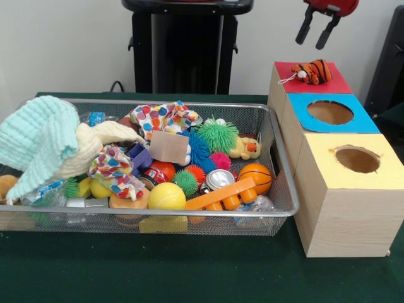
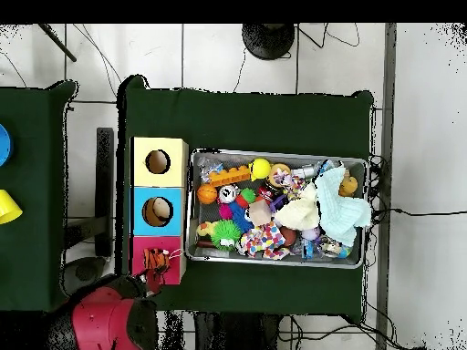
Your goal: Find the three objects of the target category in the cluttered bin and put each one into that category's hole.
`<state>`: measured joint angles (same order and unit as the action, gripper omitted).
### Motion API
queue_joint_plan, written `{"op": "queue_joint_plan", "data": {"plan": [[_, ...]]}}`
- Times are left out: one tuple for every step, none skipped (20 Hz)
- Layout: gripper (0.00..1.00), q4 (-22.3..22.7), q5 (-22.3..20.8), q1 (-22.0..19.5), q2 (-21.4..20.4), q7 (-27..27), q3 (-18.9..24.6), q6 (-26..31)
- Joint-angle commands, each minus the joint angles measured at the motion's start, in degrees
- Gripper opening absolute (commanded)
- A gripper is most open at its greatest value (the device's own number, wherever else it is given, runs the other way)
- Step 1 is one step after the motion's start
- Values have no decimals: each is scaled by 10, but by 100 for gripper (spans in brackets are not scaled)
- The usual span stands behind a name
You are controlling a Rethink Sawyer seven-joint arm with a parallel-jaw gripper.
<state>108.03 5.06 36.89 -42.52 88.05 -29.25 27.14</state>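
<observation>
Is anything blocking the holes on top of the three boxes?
Yes, one. A small orange striped tiger plush lies on the red-topped box, where no hole shows, so it may be covering it. The round holes in the blue-topped box and the yellow-topped box are uncovered.

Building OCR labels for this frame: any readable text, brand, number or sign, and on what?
No text is readable in either view.
Red can in the wire bin: has a printed label, too small and blurred to read.
Silver can: only the top shows, no print legible.
Red, blue and yellow box tops: no lettering.
</observation>
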Motion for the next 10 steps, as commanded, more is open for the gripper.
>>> {"op": "queue_joint_plan", "data": {"plan": [[100,12,36,-40,-25,121,69,-1],[100,18,39,-47,-30,119,78,-9],[100,22,42,-55,-34,116,88,-15],[100,26,46,-62,-38,113,97,-22],[100,29,46,-66,-41,112,102,-25],[100,33,46,-69,-44,110,107,-28],[100,35,45,-71,-45,111,109,-30],[100,38,45,-72,-47,111,110,-32],[100,40,44,-73,-47,112,113,-36],[100,43,45,-76,-48,113,117,-42]]}}
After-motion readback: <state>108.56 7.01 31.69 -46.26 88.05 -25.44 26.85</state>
